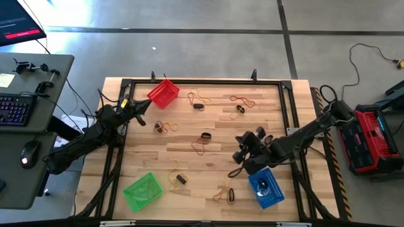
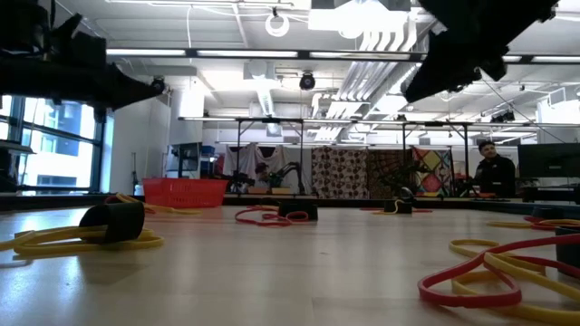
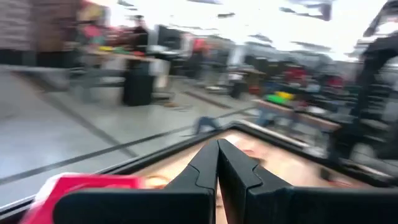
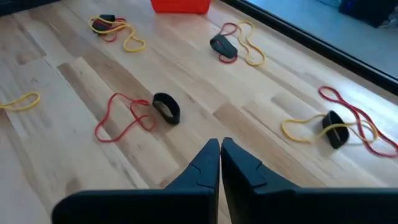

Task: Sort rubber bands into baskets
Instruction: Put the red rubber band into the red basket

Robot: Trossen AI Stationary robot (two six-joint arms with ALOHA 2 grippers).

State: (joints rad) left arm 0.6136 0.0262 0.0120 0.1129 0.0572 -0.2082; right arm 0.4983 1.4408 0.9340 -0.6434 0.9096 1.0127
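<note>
The right gripper (image 1: 240,146) hovers above the table (image 1: 214,132) just beside the blue basket (image 1: 265,187), jaws closed on nothing. The left gripper (image 1: 142,112) is moving at the table's left edge near the red basket (image 1: 163,93), jaws also closed and empty. The green basket (image 1: 142,191) sits at the near left corner. Rubber bands (image 1: 202,144) lie scattered across the table; a black band (image 4: 165,107) lies touching a red loop (image 4: 121,118)
</note>
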